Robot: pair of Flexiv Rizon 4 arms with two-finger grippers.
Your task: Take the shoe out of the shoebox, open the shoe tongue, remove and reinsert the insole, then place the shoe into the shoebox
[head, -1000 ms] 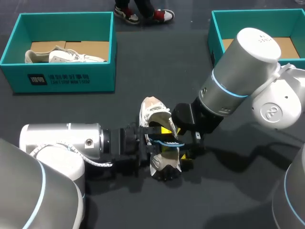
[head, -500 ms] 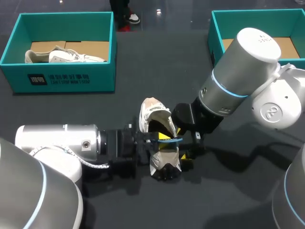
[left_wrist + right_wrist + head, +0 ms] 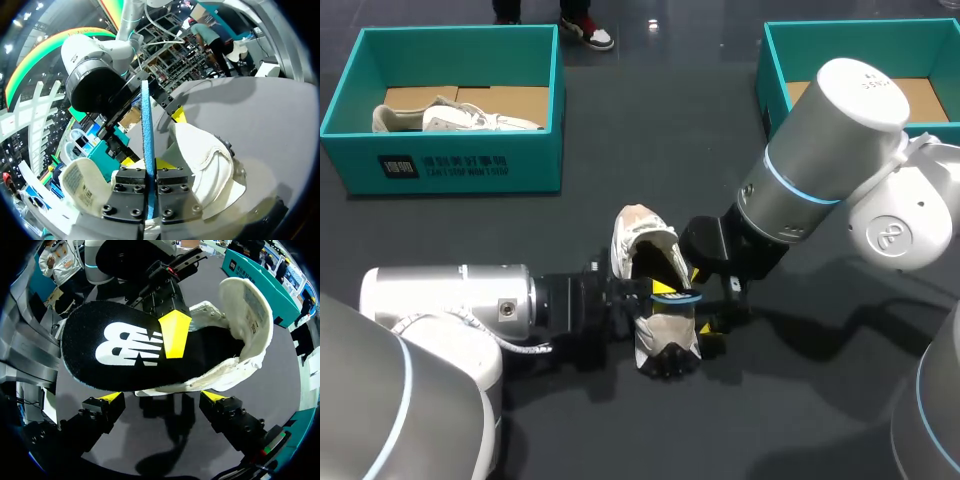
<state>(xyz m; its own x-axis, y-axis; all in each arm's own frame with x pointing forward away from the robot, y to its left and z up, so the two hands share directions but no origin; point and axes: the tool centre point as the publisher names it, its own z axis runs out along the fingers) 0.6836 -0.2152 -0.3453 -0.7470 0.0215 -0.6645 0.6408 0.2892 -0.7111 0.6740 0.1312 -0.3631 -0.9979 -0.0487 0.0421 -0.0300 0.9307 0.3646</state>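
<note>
Arms meet over table [image 3: 620, 150]: left arm lies low, left hand [image 3: 150, 172] pinching insole [image 3: 146, 125] edge-on just above shoe [image 3: 638, 228]; right arm slants down, right hand [image 3: 164, 396] spread w/ shoe just ahead.

A white shoe [image 3: 640, 235] is stood upright at the table's middle, its tongue [image 3: 250, 305] folded back. A black insole [image 3: 115, 352], blue underneath, is raised partly out of it.

In the head view, the right arm [image 3: 830, 150] covers part of the right shoebox [image 3: 772, 70], whose right end the picture's edge cuts off. In the right wrist view the insole [image 3: 120, 347] hides the heel of the shoe [image 3: 245, 310].
</note>
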